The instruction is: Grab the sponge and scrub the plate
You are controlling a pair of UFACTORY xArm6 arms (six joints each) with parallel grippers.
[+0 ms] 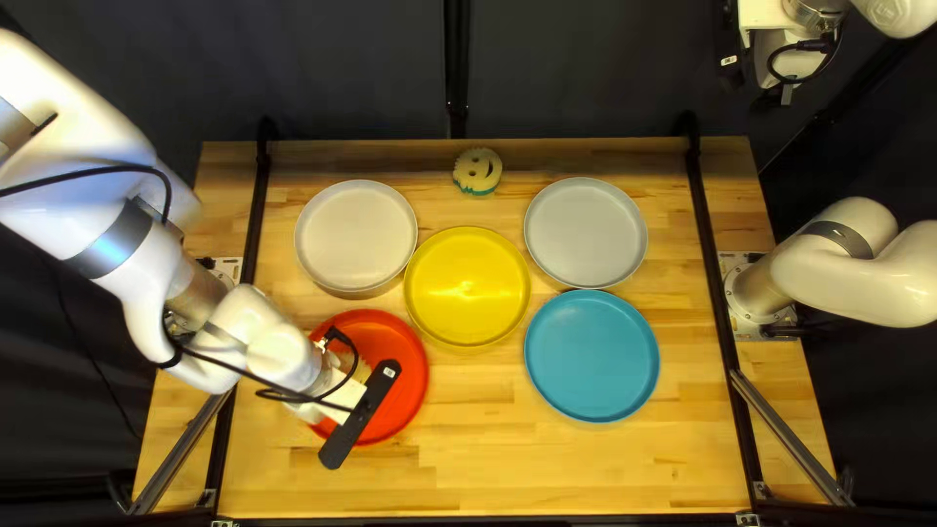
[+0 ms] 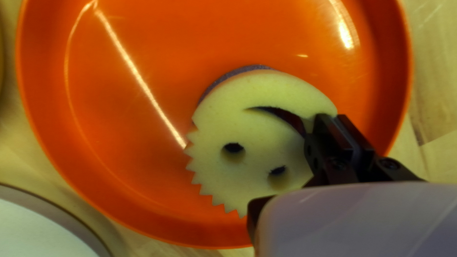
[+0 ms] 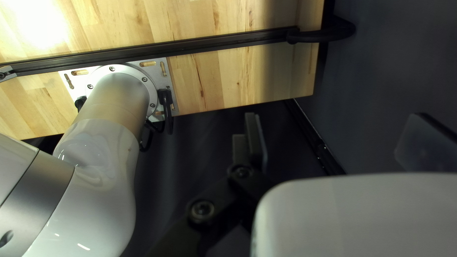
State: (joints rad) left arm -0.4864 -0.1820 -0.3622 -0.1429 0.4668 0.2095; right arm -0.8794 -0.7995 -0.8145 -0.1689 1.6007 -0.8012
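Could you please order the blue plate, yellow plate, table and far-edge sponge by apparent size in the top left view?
1. Table
2. Blue plate, yellow plate: too alike to rank
3. Far-edge sponge

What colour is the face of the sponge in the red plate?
The sponge has a pale yellow face, seen best in the left wrist view.

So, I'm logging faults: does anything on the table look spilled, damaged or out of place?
Nothing stands out: no visible spill or damage. The red plate lies flat under the sponge in my left gripper, and the other dishes sit upright.
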